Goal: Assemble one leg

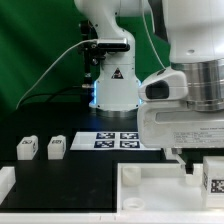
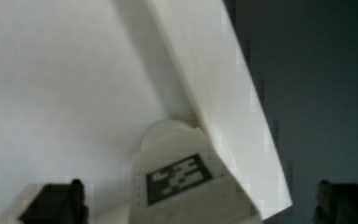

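1. My claw (image 2: pixel 199 203) was spread wide and held nothing. In the wrist view both dark fingertips (image 2: pixel 55 202) showed far apart at the edge of the picture.
2. The leg (image 2: pixel 176 178) lay in the gap between them, its black-and-white tag facing my camera. It sat nearer the middle than either fingertip, and I saw neither one touching it.
3. The leg stood against the raised white edge (image 2: pixel 211 90) of the large white square piece (image 2: pixel 51 80).
4. In the exterior view my wrist hung low at that view's right, with the tagged leg just below and beside it.
5. Two look-alike blocks (image 1: pixel 27 148) (image 1: pixel 56 148) sat on the dark desk (image 1: pixel 80 165) at the exterior view's left, well apart from my claw.
6. The marker board (image 1: pixel 115 140) lay between those blocks and my wrist.
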`<state>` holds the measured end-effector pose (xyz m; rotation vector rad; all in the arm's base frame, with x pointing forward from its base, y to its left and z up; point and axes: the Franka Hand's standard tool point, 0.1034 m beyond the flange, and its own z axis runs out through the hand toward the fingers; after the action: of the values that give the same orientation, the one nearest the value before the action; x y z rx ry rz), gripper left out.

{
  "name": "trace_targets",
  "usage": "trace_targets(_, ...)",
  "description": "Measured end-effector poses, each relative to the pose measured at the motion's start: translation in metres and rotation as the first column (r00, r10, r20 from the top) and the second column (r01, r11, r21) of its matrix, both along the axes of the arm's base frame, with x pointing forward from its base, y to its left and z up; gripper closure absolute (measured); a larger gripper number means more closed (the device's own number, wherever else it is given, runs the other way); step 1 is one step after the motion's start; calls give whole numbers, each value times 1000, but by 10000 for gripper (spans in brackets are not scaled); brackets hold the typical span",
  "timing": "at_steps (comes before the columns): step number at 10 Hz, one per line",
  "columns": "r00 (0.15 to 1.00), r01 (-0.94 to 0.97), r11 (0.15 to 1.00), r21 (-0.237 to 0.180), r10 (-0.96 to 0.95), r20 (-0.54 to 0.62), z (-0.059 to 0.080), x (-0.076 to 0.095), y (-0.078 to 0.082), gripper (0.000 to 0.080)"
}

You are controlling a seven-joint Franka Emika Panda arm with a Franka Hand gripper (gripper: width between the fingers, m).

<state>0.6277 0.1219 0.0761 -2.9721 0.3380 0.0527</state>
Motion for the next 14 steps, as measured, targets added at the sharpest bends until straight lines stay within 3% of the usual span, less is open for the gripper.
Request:
trace_targets(2, 999, -47, 999, -2, 47, 13, 0, 1, 0, 171)
trace_targets(3, 999, -42, 999, -2, 42, 12, 0, 1, 0, 322)
trace_targets(4, 998, 65, 998, 1, -65, -5, 0, 1, 1, 322)
trace_targets(5, 983, 182, 983, -3, -182, -23, 0, 1, 1, 494)
trace_targets(7, 923, 382, 924, -16, -382, -54, -1, 0, 0, 495)
trace_targets(10, 639, 763, 646, -35, -761, -111, -2, 2, 0, 500)
trace_targets(12, 305, 949, 314, -30, -938, -166, -4, 2, 2, 503)
trace_targets(13, 254, 964, 264, -35, -950, -179, -5, 2, 4, 503)
trace_targets(14, 265, 961, 275, -33, -948, -178, -5, 2, 4, 503)
